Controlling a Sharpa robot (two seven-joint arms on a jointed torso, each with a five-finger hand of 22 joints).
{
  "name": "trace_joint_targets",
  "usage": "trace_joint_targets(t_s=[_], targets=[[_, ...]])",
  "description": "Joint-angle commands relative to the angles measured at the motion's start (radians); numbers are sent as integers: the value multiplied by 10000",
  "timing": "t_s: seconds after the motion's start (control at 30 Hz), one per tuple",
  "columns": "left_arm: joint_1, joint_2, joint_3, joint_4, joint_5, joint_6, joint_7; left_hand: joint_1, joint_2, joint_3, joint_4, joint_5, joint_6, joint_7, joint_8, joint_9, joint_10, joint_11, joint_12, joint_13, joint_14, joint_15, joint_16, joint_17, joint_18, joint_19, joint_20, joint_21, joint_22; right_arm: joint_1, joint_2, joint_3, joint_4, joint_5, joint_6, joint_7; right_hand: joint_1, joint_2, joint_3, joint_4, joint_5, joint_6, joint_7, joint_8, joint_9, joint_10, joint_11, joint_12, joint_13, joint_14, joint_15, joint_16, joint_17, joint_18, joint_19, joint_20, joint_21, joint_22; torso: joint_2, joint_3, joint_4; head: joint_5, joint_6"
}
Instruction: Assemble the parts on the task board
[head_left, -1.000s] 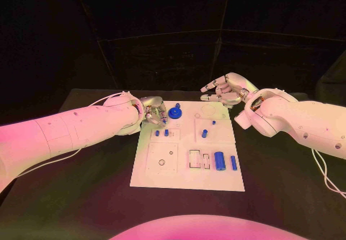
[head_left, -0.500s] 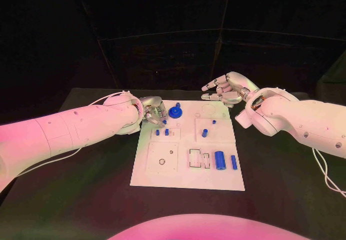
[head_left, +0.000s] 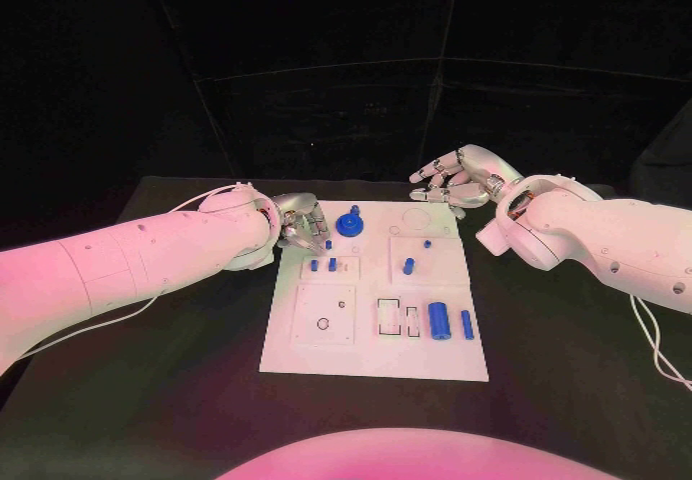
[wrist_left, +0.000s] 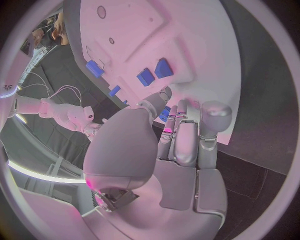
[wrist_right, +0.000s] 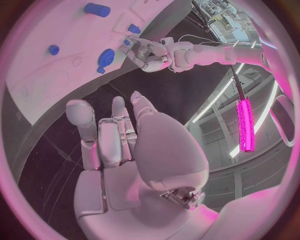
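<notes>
The left hand (head_left: 300, 228) is hovering at the task board's (head_left: 375, 355) far left edge, fingers curled in, a small blue part (wrist_left: 165, 113) on the board by its fingertips. Just beside it a round blue knob (head_left: 351, 222) is standing on the board. The right hand (head_left: 459, 178) is hanging past the far right corner, fingers loosely spread, holding nothing. I can't read any writing anywhere.
</notes>
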Motion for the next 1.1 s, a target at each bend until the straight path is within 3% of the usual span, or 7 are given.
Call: trace_joint_targets(t_s=[0.03,0.17,0.3,0.43,0.6,0.8,1.1], targets=[[24,-273,19,118,903,-437,333,49,134,32,-79,25,151,13,60,30,-9,53,-29,20,83,77,27,-20,-153,-55,9,-74,-20,16,-69,3,-96,-1735,541,-872,248,-91,309,-67,-208,292,-7,90,-8,48,23,-1238,-1074,125,-55,-465,-536,223,-6,-58,-156,-200,-9,4,-14,-21,32],[51,-642,28,197,2870,-1047,1217,22,253,109,-80,24,443,78,192,63,-20,135,-56,15,-88,148,-246,-516,-29,-311,60,-752,-606,-27,-128,3,-120,-3798,946,-1559,404,-292,622,-96,-325,729,-64,199,-5,148,73,-2689,-2275,169,-55,-602,-678,200,81,-17,-206,-222,-12,20,2,-128,77],[63,-868,27,278,5633,-1452,2536,-318,333,-53,98,29,533,248,196,29,-293,284,-128,10,-1029,290,-1649,-2657,390,-1436,189,-3224,-2669,-181,-116,1,-65,-5558,1132,-2297,512,-540,1066,-92,-509,1071,-96,176,-41,836,29,-3999,-3432,230,-60,-578,-637,170,187,1,-202,-174,-2,-1,29,-325,160],[63,-1045,23,507,7855,-1672,3654,-535,520,-208,273,24,650,292,234,27,-313,322,12,55,-1920,344,-2961,-4530,417,-1825,284,-3705,-2956,-361,-68,1,-16,-6647,1155,-2695,489,-704,1256,-62,-673,1003,-113,25,-73,883,99,-4491,-3826,235,-17,-586,-644,181,199,16,-226,-196,3,-38,39,-428,191],[57,-1276,18,891,9868,-1556,4724,-302,595,-221,104,26,776,226,302,40,12,226,339,152,-2142,285,-3237,-4935,447,-1915,271,-3930,-3116,-610,52,-1,-18,-7560,1379,-2864,481,-881,1325,-75,-767,876,-114,-146,-85,821,128,-4665,-4039,238,0,-587,-647,174,220,37,-222,-182,-4,-27,18,-363,221],[48,-1469,13,1199,10542,-1504,5251,-241,651,-277,31,25,874,172,363,43,176,158,570,216,-2257,236,-3379,-5188,446,-1923,228,-4059,-3218,-768,127,-1,8,-7882,1607,-2842,451,-1036,1396,-79,-807,756,-94,-322,-83,657,188,-4886,-4310,237,42,-602,-671,175,231,75,-239,-207,8,-3,4,-354,232],[40,-1651,9,1386,11192,-1700,5785,-397,632,-469,99,17,926,151,401,43,223,140,719,256,-2286,227,-3408,-5284,438,-1904,216,-4147,-3292,-843,177,-2,86,-7969,1681,-2695,447,-1033,1504,-71,-780,804,-36,-374,-65,686,227,-4961,-4485,241,72,-600,-675,170,247,107,-234,-196,13,6,5,-357,218]])
